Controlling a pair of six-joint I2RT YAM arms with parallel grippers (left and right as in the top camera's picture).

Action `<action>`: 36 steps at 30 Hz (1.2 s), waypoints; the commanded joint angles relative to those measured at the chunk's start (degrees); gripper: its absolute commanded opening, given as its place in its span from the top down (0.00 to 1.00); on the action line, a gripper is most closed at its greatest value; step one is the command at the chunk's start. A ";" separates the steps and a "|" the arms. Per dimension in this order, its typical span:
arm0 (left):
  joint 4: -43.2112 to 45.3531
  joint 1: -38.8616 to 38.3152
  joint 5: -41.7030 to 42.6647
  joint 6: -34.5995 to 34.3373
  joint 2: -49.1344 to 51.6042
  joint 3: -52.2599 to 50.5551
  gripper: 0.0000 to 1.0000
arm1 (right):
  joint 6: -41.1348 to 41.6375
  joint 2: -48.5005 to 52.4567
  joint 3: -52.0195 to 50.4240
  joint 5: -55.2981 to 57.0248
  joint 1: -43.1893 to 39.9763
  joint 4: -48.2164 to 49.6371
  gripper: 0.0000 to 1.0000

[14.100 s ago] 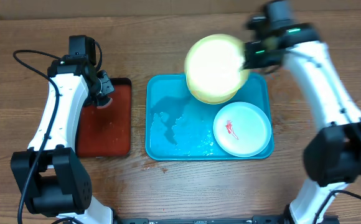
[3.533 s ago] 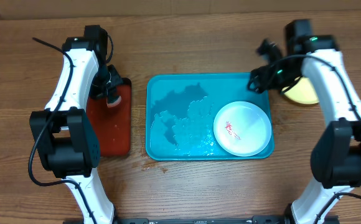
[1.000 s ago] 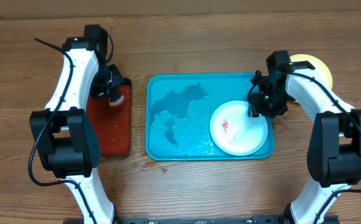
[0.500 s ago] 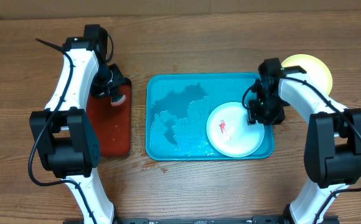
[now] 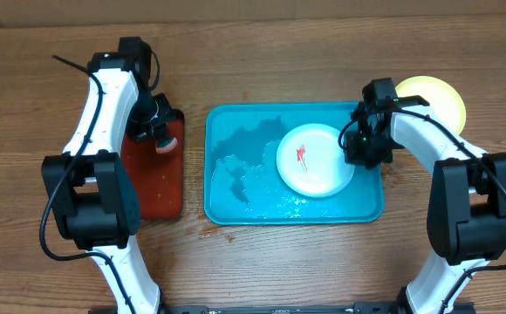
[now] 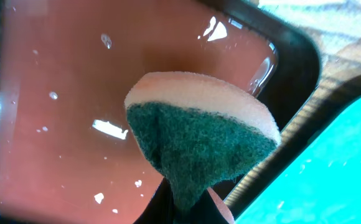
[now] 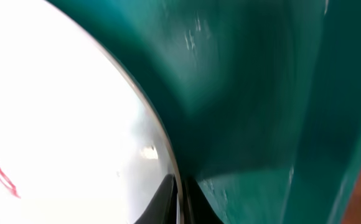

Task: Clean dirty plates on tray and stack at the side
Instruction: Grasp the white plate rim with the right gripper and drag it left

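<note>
A white plate (image 5: 315, 160) with a red smear lies in the turquoise tray (image 5: 235, 174). My right gripper (image 5: 358, 146) is shut on its right rim; the right wrist view shows the rim (image 7: 162, 149) pinched between the fingers (image 7: 179, 199). A yellow-green plate (image 5: 436, 94) lies on the table right of the tray, partly hidden by my right arm. My left gripper (image 5: 154, 131) is shut on a sponge (image 6: 199, 143) with a green scouring face, above the dark red tray (image 6: 62, 112). The third plate does not show separately.
The turquoise tray's floor is wet, with patches of water (image 5: 253, 170). The black-rimmed dark red tray (image 5: 153, 187) lies left of it and also carries droplets. Wooden table surrounds both trays.
My right gripper has taken the white plate's right rim and slid it left and toward the tray's middle. The left arm and sponge have moved a little to the right.
</note>
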 commanded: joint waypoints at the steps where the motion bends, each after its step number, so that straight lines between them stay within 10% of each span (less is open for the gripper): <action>1: -0.35 0.28 0.48 1.29 0.22 -1.92 0.96 | 3.56 0.98 0.66 0.52 0.04 3.56 0.96; 21: 14.73 7.87 -5.53 -4.61 0.33 -16.92 0.96 | 3.30 0.98 0.66 -0.50 0.15 7.87 0.96; 36: 7.17 6.64 3.54 3.56 -9.75 -6.71 0.96 | 2.89 0.98 0.66 1.77 5.25 10.29 0.96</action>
